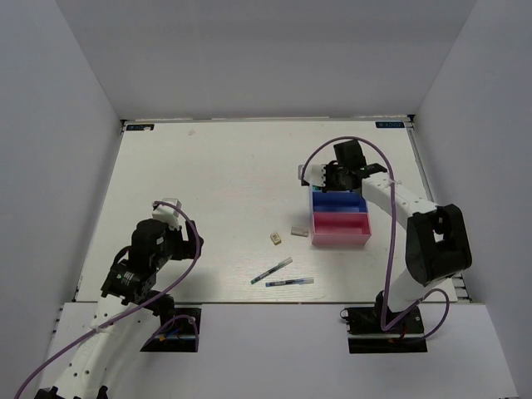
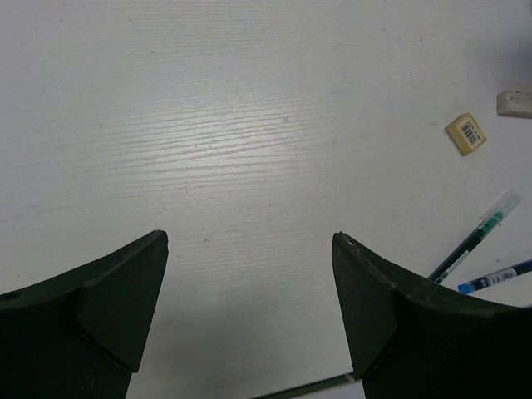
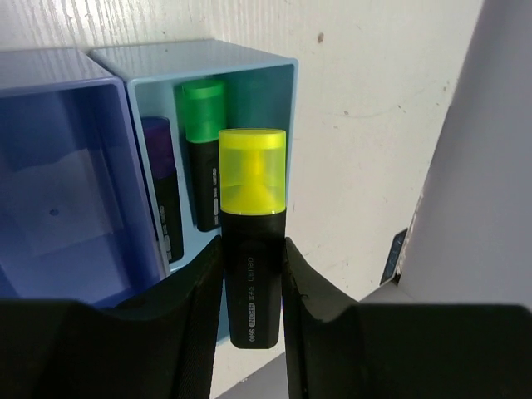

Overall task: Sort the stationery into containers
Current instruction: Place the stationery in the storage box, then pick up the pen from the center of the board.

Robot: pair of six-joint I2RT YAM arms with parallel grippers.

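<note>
Your yellow highlighter (image 3: 252,241) is pinched between the 2 fingers of the right gripper (image 3: 252,278), which press its black body from both sides. Its translucent yellow cap points away from the wrist. It sits over the light blue bin (image 3: 278,83), at the organiser's (image 1: 340,241) end nearest the far edge of the worktop. You cannot tell from these views whether it touches the bin.

Inside that bin the green highlighter (image 3: 202,141) and the purple highlighter (image 3: 160,179) lie side by side, caps the same way. Next along is the darker blue bin (image 3: 58,91), then the pink bin (image 1: 341,226). All 3 are smooth, glossy plastic with straight walls. The organiser stands near the right edge, about midway between the near and far edges.

The 2 erasers lie apart just left of the pink bin: a yellowish eraser (image 2: 466,134) with a barcode label and a white eraser (image 2: 515,101). Closer to the near edge, around its middle, the greenish pen (image 2: 470,245) lies at a slant, with the blue pen (image 2: 496,277) just beside it.

Your right arm reaches from its base along the right edge, folded at the elbow, with a purple cable (image 1: 389,249) looped over it. Your left arm is bent low toward the near left corner. The left gripper (image 2: 249,241) has its dark fingers spread wide over the bare, faintly grained white worktop (image 1: 208,166).
</note>
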